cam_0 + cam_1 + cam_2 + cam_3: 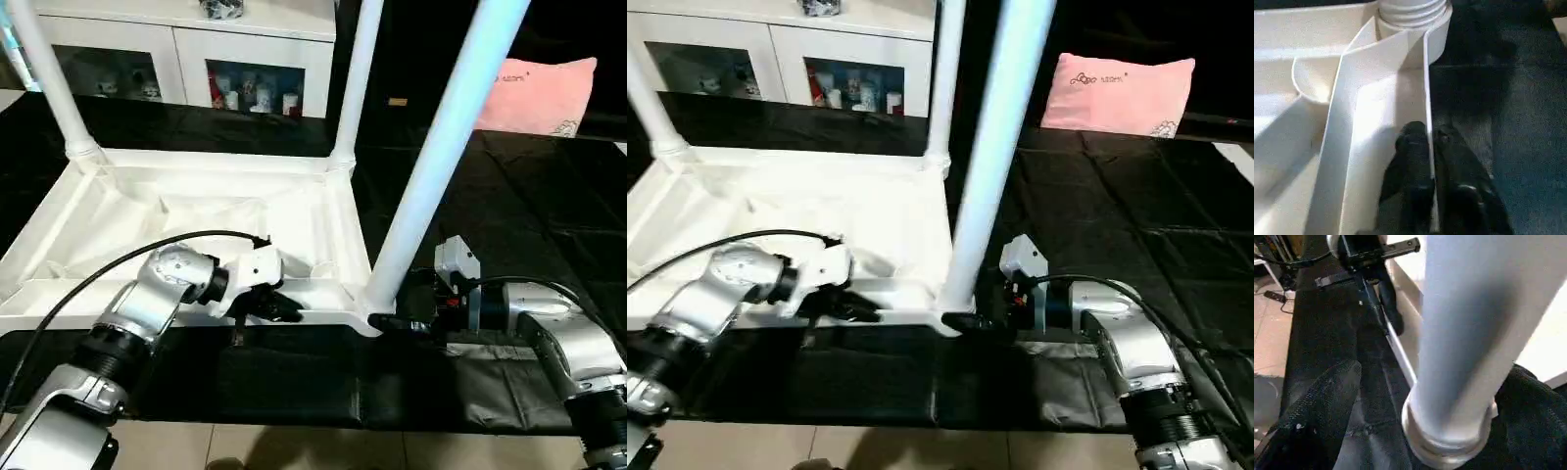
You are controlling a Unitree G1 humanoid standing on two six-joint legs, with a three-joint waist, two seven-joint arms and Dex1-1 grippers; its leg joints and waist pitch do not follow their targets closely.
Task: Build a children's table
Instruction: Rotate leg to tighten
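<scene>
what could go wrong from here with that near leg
1. The near leg leans in its corner socket, and the right gripper stands open around its base without clamping it; if it isn't fully seated it may tip or pop out.
2. The left gripper pinches the tabletop by its thin rim; that hold looks small, so the top could slide on the black cloth if the leg is pushed.

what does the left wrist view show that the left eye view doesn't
Left wrist view: the left gripper's fingers up close, pinching the tabletop's thin near rim between them, one finger on each side.

Left eye view: the wider scene, with three white legs standing up from the upturned tabletop, the right gripper open at the near right leg's base, the cabinet and the pink pillow.

Both: the tabletop's ribbed underside, the near right corner socket and the black cloth.
</scene>
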